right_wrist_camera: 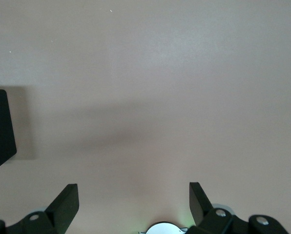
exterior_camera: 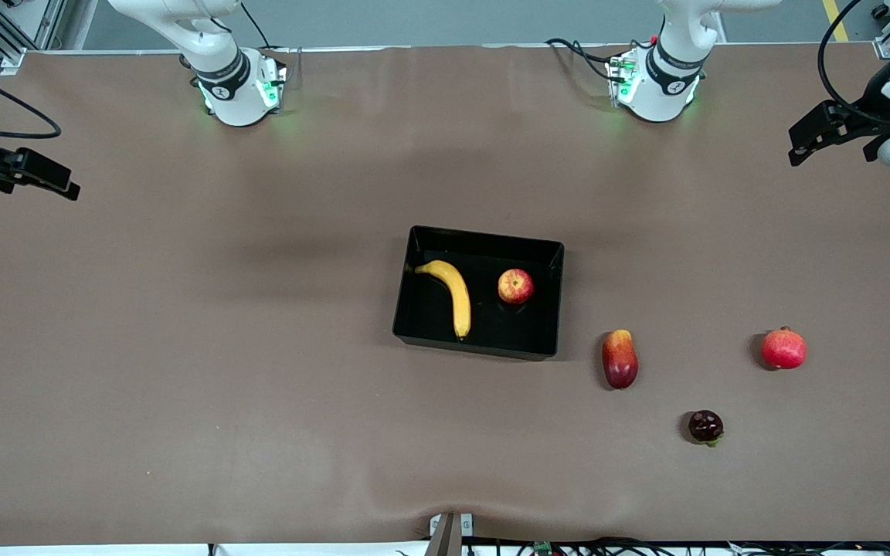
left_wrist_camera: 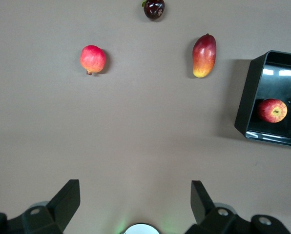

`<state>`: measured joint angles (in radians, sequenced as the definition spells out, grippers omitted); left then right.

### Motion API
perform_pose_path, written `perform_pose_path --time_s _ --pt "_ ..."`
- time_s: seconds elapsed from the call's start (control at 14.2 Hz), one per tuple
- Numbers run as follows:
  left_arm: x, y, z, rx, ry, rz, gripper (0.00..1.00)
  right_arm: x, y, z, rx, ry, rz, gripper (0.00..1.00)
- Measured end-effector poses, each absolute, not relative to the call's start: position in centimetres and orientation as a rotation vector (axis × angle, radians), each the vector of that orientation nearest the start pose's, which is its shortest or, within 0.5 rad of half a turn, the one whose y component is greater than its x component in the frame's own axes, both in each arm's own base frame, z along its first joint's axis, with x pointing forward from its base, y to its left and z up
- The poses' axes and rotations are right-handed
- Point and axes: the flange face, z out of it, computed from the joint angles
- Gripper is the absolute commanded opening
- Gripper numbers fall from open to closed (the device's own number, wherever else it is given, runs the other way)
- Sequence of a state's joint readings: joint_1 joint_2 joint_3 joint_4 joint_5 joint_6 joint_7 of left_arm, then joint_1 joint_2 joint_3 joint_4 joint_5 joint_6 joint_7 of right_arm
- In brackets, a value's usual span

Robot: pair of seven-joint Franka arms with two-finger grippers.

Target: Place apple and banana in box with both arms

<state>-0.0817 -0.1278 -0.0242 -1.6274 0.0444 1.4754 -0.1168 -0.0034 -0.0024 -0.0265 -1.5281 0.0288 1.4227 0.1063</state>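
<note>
- The box [exterior_camera: 479, 243] sits mid-bench with its walls upright; the banana [exterior_camera: 453, 296] lies inside along the wall toward the right arm's end, and the apple [exterior_camera: 515, 286] rests inside toward the left arm's end, apart from the banana.
- The left hand [left_wrist_camera: 135, 202] hangs with fingers spread wide and nothing between them, over bare bench at the left arm's end, well apart from the box.
- The right hand [right_wrist_camera: 134, 202] is likewise spread and holds nothing, over bare bench at the right arm's end; only a corner of the box shows in its wrist view.
- Toward the left arm's end lie a mango [exterior_camera: 619, 358] just beside the box's corner, a pinkish-red round fruit [exterior_camera: 783, 348] well apart from it, and a dark fruit [exterior_camera: 705, 426] nearer the front camera.
- The bench [exterior_camera: 182, 347] is covered in plain brown sheet, wide and bare toward the right arm's end.
</note>
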Motion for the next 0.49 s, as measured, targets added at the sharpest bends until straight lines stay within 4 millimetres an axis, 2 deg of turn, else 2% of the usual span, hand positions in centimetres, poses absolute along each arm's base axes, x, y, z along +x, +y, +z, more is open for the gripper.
perform_pose_path --time_s 0.49 --pt "49.94 -4.88 65.57 -3.089 -0.024 0.062 1.0 53.8 -1.44 63.34 -3.107 0.15 0.161 1.0"
